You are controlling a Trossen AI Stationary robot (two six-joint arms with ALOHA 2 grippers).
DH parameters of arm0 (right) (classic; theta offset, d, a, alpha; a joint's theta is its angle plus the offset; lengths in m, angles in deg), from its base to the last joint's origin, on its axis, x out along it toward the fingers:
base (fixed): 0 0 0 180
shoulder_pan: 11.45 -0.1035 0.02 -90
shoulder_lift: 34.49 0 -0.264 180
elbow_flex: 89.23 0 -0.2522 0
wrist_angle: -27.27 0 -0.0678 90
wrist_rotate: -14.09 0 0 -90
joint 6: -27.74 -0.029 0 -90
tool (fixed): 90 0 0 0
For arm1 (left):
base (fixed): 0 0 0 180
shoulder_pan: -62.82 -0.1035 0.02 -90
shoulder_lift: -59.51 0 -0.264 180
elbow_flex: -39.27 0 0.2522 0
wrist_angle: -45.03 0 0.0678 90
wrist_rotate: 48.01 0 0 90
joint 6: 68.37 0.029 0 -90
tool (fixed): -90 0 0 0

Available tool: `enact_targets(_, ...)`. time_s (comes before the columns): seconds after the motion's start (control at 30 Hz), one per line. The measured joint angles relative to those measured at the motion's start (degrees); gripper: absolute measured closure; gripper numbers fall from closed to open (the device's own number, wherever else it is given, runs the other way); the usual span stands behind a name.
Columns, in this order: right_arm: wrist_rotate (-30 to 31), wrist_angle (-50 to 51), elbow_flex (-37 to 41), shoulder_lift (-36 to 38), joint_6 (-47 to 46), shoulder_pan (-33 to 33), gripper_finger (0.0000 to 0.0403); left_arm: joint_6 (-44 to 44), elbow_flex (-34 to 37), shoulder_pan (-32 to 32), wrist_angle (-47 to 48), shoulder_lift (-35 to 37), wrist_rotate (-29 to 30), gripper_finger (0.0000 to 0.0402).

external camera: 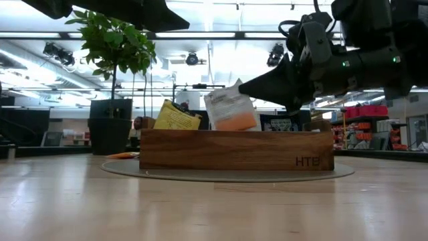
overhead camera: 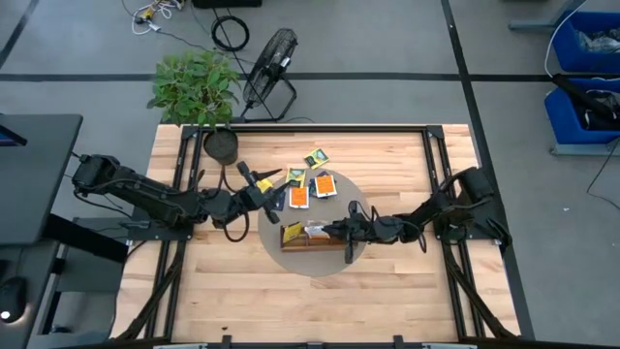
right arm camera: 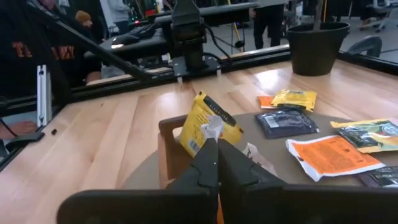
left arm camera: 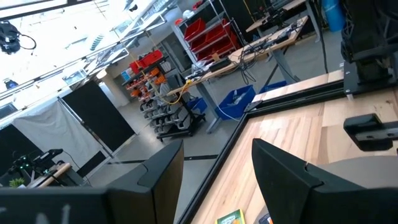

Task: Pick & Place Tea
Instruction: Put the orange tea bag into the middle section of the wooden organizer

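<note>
A white-and-orange tea packet [external camera: 231, 110] was pinched by the right gripper [external camera: 249, 87] over the wooden tray [external camera: 235, 150]; a thin corner hold risked it slipping outside; the left gripper [overhead camera: 263, 182] was held spread

wooden tray [overhead camera: 315, 241]: left compartment blocked by upright yellow packet [overhead camera: 292, 233], middle by right gripper [overhead camera: 329, 230]. loose packets [overhead camera: 312, 180] crowd the mat behind; bare tabletop [overhead camera: 320, 301] in front lies free.
</note>
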Motion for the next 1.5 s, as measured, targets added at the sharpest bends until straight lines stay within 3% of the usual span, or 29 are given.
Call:
enact_targets(0.33,0.0,2.2,0.0,-0.7,-1.0,0.0,0.0396,0.0,0.0,0.0,-0.5,0.0,0.0,0.0207)
enact_targets(0.8,1.6,3.4,0.0,-0.7,0.7,0.0,0.0296,0.8,0.0,0.0,-1.5,0.0,-0.4,0.0207)
enact_targets(1.07,2.6,6.9,0.0,7.8,6.8,1.4,0.0273,0.8,0.0,0.0,-1.4,0.0,-0.4,0.0207)
enact_targets(1.2,4.0,20.0,-0.2,17.5,4.5,6.5,0.0277,0.2,0.0,0.0,-1.4,0.0,-0.4,0.0207)
enact_targets(1.33,-1.9,46.9,-6.1,26.7,1.7,14.6,0.0275,-1.0,0.0,0.0,-0.5,0.0,-0.4,0.0207)
enact_targets(1.4,-6.0,61.6,-11.7,28.5,5.1,18.2,0.0267,-1.4,0.0,0.0,0.2,0.0,-0.4,0.0207)
enact_targets(1.5,-8.4,79.2,-19.7,28.6,18.1,21.3,0.0247,-2.2,0.0,0.0,0.7,0.0,-0.4,0.0207)
